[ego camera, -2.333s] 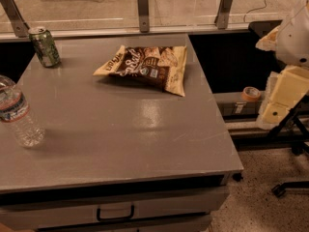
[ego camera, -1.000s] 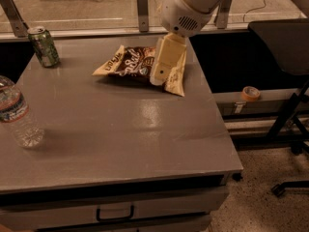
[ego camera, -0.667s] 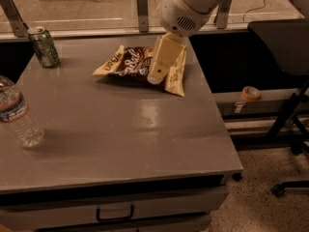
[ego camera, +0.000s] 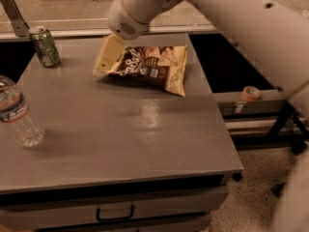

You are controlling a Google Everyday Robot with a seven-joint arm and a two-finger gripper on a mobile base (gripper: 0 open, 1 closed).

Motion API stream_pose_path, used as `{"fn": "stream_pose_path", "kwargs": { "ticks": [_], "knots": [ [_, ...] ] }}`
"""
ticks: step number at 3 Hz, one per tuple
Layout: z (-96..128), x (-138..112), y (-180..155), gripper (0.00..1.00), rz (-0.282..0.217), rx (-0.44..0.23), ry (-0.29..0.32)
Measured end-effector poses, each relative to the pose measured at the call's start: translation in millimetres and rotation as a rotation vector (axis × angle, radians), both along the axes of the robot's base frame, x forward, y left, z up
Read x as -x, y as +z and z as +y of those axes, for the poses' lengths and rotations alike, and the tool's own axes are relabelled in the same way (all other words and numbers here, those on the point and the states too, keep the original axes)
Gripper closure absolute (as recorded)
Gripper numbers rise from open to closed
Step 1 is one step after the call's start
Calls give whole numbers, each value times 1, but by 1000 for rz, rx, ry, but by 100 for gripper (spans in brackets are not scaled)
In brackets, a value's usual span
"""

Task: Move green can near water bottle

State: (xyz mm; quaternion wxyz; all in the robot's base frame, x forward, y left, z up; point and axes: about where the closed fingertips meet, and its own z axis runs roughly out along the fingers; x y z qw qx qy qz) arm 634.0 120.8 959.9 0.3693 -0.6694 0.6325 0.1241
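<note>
End effector (ego camera: 102,66), grip state indiscernible, hovers upper centre because the green can (ego camera: 44,46), upper left, stands apart from the water bottle (ego camera: 17,112).

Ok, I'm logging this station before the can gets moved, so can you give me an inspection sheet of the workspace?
Surface: grey table, with a drawer handle on its front.
Job's things: green can upright at the far left corner; water bottle upright at the left edge, nearer the camera, well apart from the can.
Clutter: chip bag lying flat at the far middle.
Grippers: gripper over the bag's left end, to the right of the can and not touching it.
Cables: nothing seen.
Surroundings: roll of tape on a ledge right of the table.
</note>
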Motion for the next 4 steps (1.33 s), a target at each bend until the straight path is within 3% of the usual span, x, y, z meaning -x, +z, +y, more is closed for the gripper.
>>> {"fn": "stream_pose_path", "kwargs": {
  "ticks": [1,3,4],
  "knots": [
    [66,-38,3,0,-30,-98,36],
    [77,-41,4,0,-32,-122,51],
    [113,-55,-28,0,20,-179,14]
  ]
}}
